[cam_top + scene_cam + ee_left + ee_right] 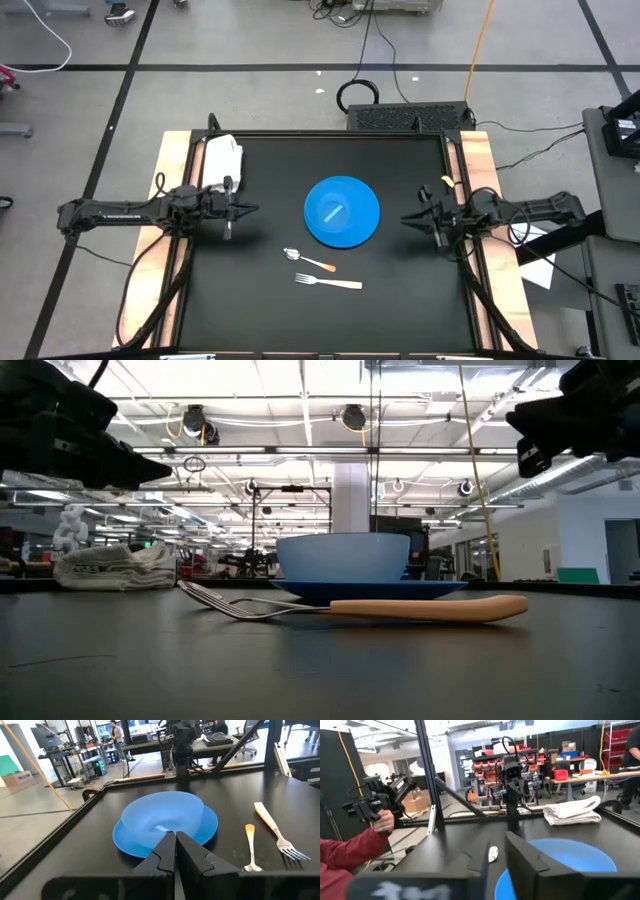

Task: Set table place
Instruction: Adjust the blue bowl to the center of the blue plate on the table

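Observation:
A blue bowl (335, 209) stands on a blue plate (366, 228) in the middle of the black table (250, 300). A spoon (308, 260) and a fork (328, 282), both with pale handles, lie flat on the table near the plate's near side. A folded white cloth (222, 158) lies at the far left. My left gripper (250, 210) hovers shut to the left of the plate, pointing at it. My right gripper (406, 217) hovers to the right of the plate with a narrow gap between its fingers. Both are empty.
Light wooden strips (176, 180) run along the table's left and right sides. Beyond the table, a person's hand with a red sleeve (350, 851) holds a dark device, seen in the right wrist view. Bare tabletop lies near the front edge.

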Available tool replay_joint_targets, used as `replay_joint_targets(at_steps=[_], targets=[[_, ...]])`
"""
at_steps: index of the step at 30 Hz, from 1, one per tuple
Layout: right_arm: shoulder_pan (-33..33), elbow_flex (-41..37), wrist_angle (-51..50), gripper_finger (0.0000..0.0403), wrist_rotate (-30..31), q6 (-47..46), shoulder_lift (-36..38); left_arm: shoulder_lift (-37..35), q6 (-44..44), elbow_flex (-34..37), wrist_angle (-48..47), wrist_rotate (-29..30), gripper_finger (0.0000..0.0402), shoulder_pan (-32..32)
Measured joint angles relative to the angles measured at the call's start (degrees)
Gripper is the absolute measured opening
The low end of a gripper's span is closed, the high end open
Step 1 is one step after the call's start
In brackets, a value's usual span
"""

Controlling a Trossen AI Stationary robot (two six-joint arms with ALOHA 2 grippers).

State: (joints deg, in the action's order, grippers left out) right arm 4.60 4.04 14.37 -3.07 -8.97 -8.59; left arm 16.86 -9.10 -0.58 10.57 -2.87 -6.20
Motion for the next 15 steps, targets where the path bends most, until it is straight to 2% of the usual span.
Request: replay_joint_targets(at_steps=[6,9,12,15], targets=[[0.02,0.34,10.50,0.0161,-0.07,-0.73,-9.13,0.00,0.63,0.00,-0.02,0.00,0.0019,0.00],[0.50,2.70,10.85,0.0207,-0.11,-0.16,-14.13,0.00,0.63,0.00,-0.02,0.00,0.0019,0.00],[2.00,6.10,10.82,0.0239,-0.09,1.20,-19.58,0.00,0.63,0.00,-0.03,0.00,0.0019,0.00],[4.19,10.38,10.83,0.0254,-0.03,3.25,-25.12,0.00,0.63,0.00,-0.04,0.00,0.0019,0.01]])
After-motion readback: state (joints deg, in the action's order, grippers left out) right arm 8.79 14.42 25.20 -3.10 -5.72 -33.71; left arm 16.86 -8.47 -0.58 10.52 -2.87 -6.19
